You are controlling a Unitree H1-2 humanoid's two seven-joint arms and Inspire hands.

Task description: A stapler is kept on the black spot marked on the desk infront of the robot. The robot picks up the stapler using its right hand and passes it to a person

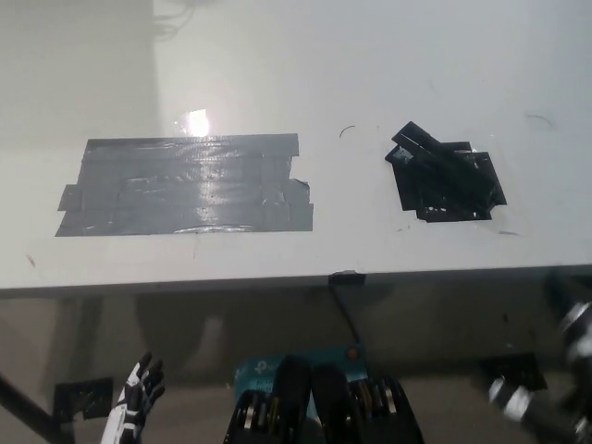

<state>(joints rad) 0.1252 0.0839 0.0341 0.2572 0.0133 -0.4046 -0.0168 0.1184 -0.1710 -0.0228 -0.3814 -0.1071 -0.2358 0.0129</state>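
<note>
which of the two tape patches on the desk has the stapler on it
The smaller black patch on the right holds the black stapler, at its upper left; the wide grey patch on the left is bare.

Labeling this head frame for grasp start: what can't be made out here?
- Stapler: black on the black spot, so its outline and orientation blur together.
- Right hand: motion-blurred and cut off by the right edge; open or shut unreadable.
- Left hand: cut off by the bottom edge below the desk.

A black stapler (427, 148) lies on a black patch (453, 190) on the white table (370, 74), a big grey tape patch (185, 185) sits well apart, and the white left hand (134, 400) hangs low below the table's edge.
</note>
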